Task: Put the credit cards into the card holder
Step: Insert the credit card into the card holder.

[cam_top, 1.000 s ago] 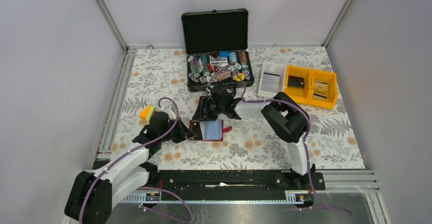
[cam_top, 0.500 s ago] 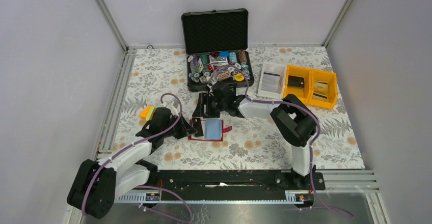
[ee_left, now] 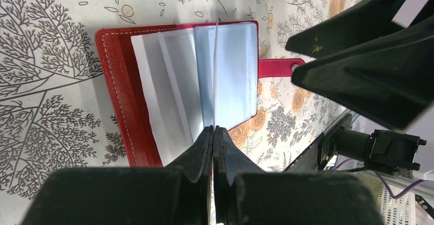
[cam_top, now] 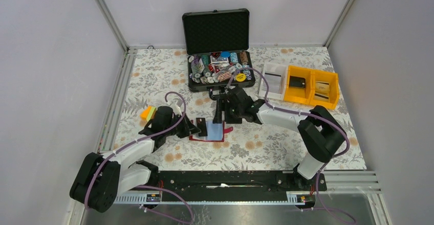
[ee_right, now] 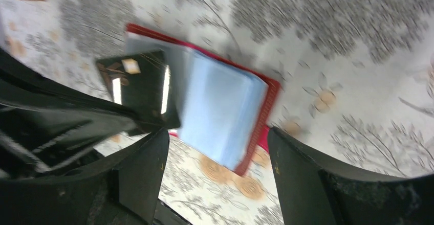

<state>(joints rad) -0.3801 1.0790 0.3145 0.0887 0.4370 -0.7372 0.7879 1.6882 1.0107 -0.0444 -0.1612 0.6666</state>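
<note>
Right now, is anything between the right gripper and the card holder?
Nothing visible directly below. The right gripper hangs open over the card holder's blue sleeves. The left gripper, shut on a dark card, stands at the holder's left side, close beside that path.

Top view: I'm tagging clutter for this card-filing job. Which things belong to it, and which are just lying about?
Job: red card holder, lying open; dark card in the left claw; open right claw above it.
Lying about: black chip case, yellow bins, white tray, small coloured block.
</note>
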